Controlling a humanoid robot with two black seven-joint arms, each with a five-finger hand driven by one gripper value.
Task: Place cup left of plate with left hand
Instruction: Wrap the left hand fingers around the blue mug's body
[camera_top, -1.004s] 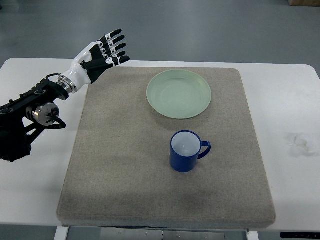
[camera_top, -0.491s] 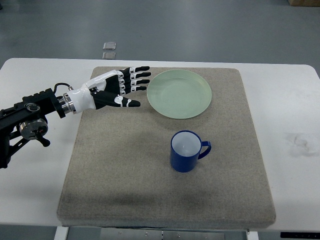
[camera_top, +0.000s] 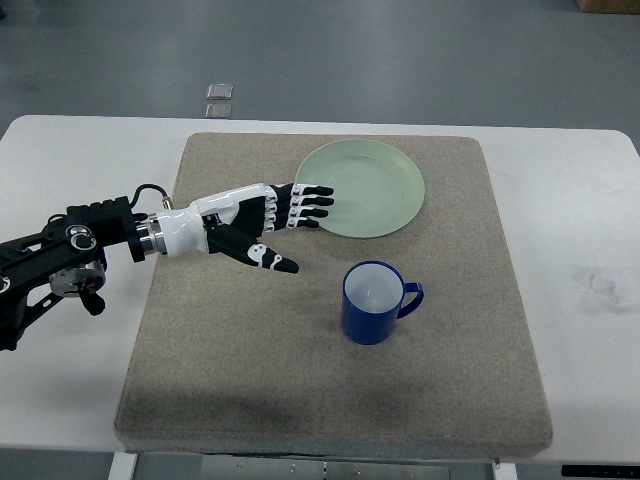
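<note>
A blue cup (camera_top: 375, 303) with a white inside stands upright on the grey mat (camera_top: 250, 350), its handle pointing right. Behind it lies a pale green plate (camera_top: 362, 188). My left hand (camera_top: 290, 225) reaches in from the left, open, fingers spread and stretched toward the right. Its fingertips (camera_top: 322, 203) overlap the plate's left rim, and the thumb points toward the cup. It holds nothing and sits a short way left of and behind the cup. The right arm does not show.
The mat covers most of a white table (camera_top: 580, 200). A faint smudge (camera_top: 600, 282) marks the table at the right. Two small square plates (camera_top: 219, 100) lie on the floor beyond the table's far edge.
My left hand has swung from the mat's back left corner forward and to the right, lowering toward the cup. The cup and plate have stayed in place.
</note>
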